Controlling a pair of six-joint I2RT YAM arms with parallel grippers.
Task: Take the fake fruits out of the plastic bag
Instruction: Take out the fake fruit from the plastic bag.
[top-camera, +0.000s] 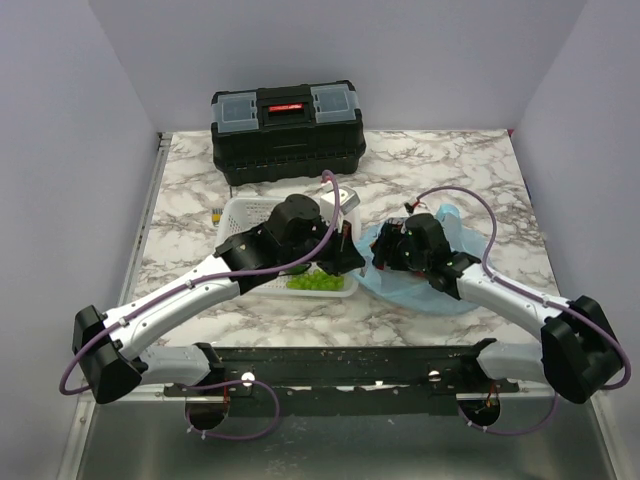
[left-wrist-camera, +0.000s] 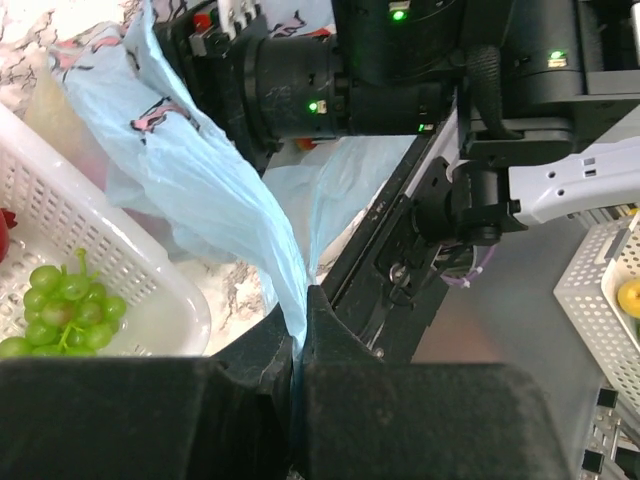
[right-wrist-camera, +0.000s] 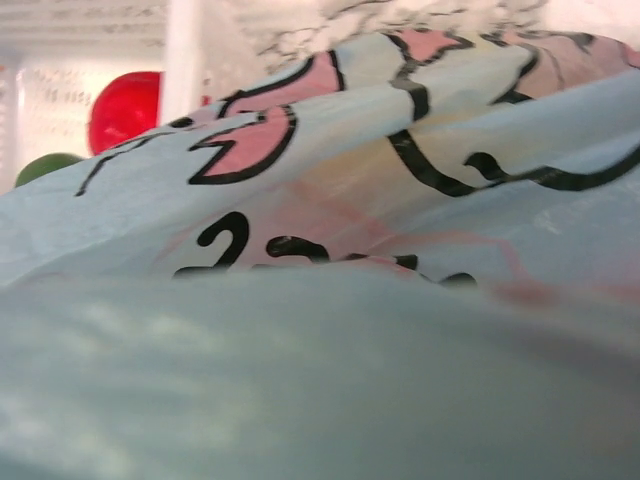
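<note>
Fold of bag (left-wrist-camera: 190, 190) pinched in left gripper (left-wrist-camera: 303, 305), beside basket (left-wrist-camera: 70, 220).

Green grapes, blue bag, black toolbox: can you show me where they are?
green grapes (left-wrist-camera: 60, 310): left wrist view, middle of the bunch.
plastic bag (left-wrist-camera: 200, 190): left wrist view, its stretched blue sheet.
black toolbox (top-camera: 290, 150): top view, its front side.

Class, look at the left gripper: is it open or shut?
Shut: in its wrist view the left gripper pinches a strip of the plastic bag, with no gap showing.
</note>
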